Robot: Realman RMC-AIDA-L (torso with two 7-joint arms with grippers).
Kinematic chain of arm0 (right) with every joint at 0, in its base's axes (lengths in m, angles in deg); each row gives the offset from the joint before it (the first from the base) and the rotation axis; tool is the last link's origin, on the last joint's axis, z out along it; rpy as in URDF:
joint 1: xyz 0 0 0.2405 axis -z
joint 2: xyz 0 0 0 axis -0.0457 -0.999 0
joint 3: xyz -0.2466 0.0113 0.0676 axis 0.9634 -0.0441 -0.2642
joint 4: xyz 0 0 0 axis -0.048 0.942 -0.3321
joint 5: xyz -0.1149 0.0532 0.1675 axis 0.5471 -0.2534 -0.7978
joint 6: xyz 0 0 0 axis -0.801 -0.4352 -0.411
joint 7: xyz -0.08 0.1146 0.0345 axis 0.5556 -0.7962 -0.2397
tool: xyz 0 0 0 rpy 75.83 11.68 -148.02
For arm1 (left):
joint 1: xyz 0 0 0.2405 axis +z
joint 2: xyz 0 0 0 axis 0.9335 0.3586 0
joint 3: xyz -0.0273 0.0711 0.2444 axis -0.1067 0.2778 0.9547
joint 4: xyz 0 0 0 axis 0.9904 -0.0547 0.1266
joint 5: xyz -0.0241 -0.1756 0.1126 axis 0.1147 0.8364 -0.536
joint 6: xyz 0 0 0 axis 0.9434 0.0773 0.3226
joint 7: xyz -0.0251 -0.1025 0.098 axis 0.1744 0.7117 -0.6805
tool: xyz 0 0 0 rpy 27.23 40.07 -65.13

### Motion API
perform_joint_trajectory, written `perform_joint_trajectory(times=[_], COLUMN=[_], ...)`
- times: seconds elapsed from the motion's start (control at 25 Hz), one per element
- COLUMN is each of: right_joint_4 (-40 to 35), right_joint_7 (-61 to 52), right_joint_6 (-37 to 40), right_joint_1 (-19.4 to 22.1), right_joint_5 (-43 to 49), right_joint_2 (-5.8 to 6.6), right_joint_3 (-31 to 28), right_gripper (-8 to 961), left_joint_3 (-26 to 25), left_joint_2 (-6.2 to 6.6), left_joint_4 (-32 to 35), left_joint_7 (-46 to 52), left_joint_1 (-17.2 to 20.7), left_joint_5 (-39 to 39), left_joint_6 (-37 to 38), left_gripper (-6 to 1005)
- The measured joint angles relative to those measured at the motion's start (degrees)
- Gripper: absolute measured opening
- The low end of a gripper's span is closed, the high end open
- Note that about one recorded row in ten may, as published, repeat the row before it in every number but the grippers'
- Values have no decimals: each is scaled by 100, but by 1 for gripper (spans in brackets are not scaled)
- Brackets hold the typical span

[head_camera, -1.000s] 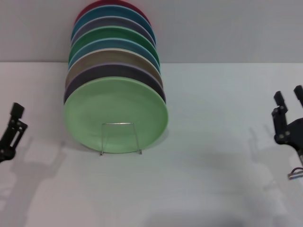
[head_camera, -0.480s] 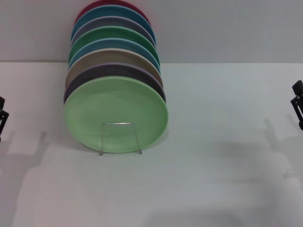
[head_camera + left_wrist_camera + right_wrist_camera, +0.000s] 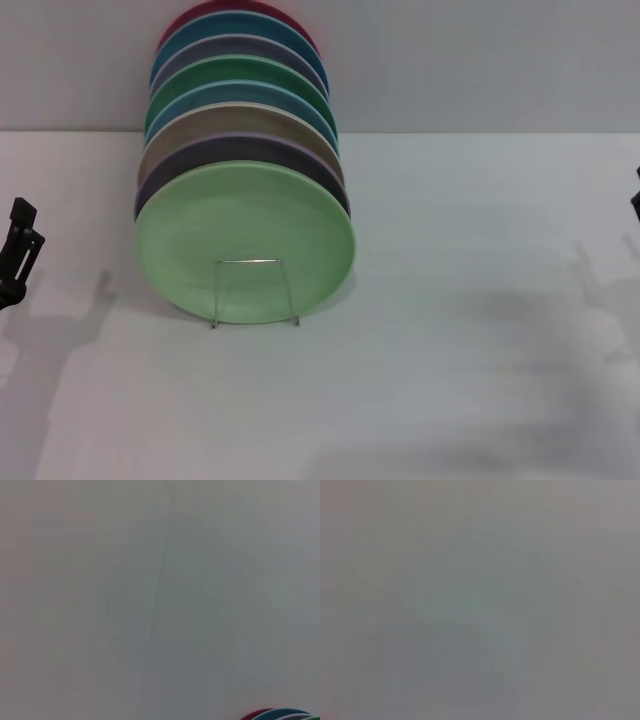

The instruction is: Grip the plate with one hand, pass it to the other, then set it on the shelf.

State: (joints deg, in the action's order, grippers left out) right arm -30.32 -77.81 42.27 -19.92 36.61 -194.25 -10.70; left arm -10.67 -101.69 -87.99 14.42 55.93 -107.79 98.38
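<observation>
One white table (image 3: 450, 380), grey wall (image 3: 480, 60).

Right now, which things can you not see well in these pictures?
- Right gripper: head view, cut off by the edge.
- Left gripper: head view, partly cut off.
- Shelf: only its front frame shows; the plate covers the rest.
- Right wrist view: nothing recognisable.

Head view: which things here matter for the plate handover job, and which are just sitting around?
Job:
- pale green plate, front of the stack
- wire shelf
- left claw, far left edge
- right claw, far right edge

Just there:
- other coloured plates behind
- white table
</observation>
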Motion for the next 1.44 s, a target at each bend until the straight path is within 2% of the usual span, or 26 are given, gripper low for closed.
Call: perform_joint_trajectory(times=[0.68, 1.44], right_joint_4=[-39, 17], right_joint_7=[22, 38], right_joint_6=[-389, -335], right_joint_1=[-191, -87], right_joint_5=[0, 1], right_joint_2=[11, 1], right_joint_3=[-195, -200], right_gripper=[621, 622], left_joint_3=[-150, -141], left_joint_2=[9, 9], left_joint_4=[50, 40], left_joint_7=[-39, -330], left_joint_1=[-40, -126], left_joint_5=[9, 7], left_joint_6=[-246, -263], left_gripper=[860, 860])
